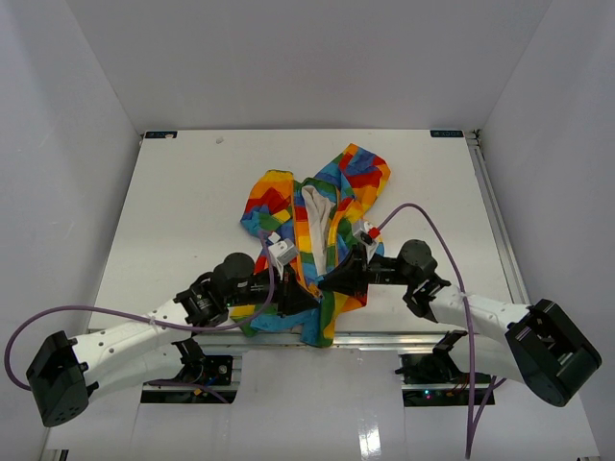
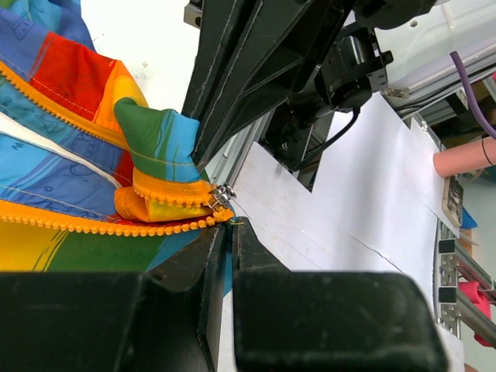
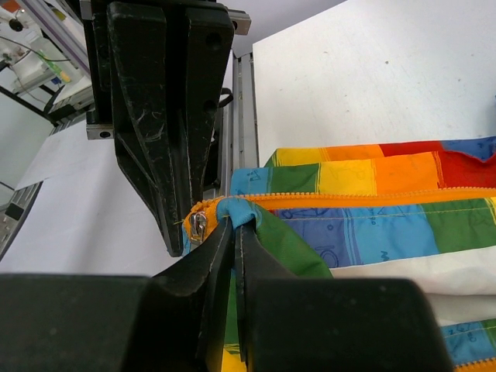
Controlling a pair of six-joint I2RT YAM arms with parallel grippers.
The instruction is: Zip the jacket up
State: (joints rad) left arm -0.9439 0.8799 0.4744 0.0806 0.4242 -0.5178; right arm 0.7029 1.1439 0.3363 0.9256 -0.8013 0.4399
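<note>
A: Where's the jacket [image 1: 317, 221]?
B: Flat on the surface [image 1: 192, 192], spreading away from the slider [image 2: 222, 195]. The hem [image 1: 322, 327] is right by it and the hood [image 1: 360, 173] farthest off. The front lies open, with white lining [image 1: 315, 204] showing beyond the slider.
A: How will it handle?
B: Light and floppy, I'd judge: thin cloth that bunches and slides instead of resisting. Pull the slider alone and the whole thing would likely drag along (so the hem wants anchoring).
A: The pincers?
B: Both are at the slider. The left pincer [image 2: 229, 236] is nearly closed, pinching the hem just under it. The right pincer [image 3: 233, 232] is closed on a blue-green fold [image 3: 267, 236] beside it. It does not have the slider too.
A: Best hold?
B: One on the hem below the slider, one on the slider itself, which is tiny, smooth metal and easy to lose. The teeth [image 3: 349, 199] look stiffer than the cloth and should guide it.
A: In the way?
B: The pincers crowd each other at the slider, nearly touching. The fold could snag. A rail [image 1: 384, 338] runs on the arms' side of the slider, and a purple cable [image 1: 423, 216] arcs over the surface to its right.
</note>
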